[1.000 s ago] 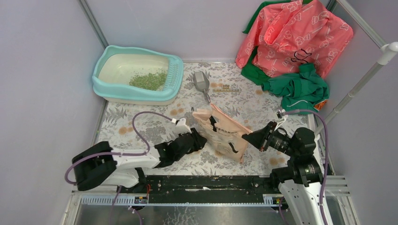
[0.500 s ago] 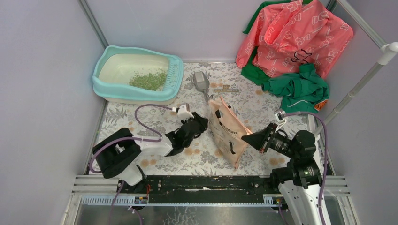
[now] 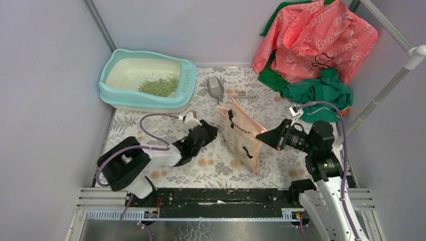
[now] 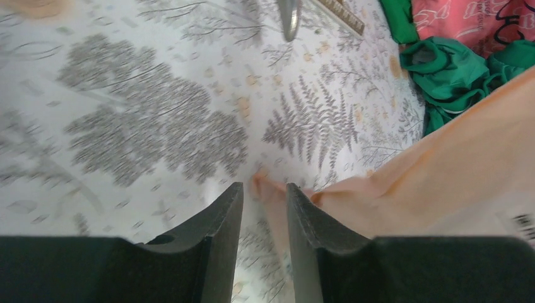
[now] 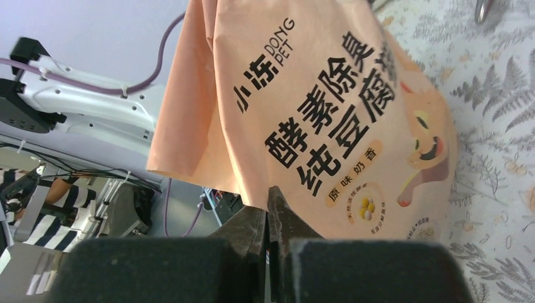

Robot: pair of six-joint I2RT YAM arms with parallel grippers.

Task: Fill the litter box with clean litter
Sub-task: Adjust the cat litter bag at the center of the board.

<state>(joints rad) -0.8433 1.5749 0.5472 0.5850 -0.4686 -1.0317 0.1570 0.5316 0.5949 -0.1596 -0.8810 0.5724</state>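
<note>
The turquoise litter box [image 3: 114,96] with its cream inner pan stands at the back left. A small patch of green clean litter [image 3: 160,85] lies in it near the slotted rim. A pink-orange printed bag [image 3: 242,136] stands tilted mid-table. My right gripper [image 3: 261,136] is shut on the bag's right edge, and in the right wrist view [image 5: 270,192] the bag [image 5: 328,95] hangs in front of it. My left gripper [image 3: 210,131] is just left of the bag. In the left wrist view it [image 4: 264,187] is slightly open, with the bag's corner [image 4: 454,158] at its tips.
A grey scoop [image 3: 215,88] lies behind the bag, right of the litter box. Pink and green cloths [image 3: 311,45] are piled at the back right. A white pole [image 3: 382,95] runs along the right side. Purple walls close in the left and back.
My right gripper has lifted the bag more upright and shifted it slightly back. My left gripper has moved towards the back, still just left of the bag.
</note>
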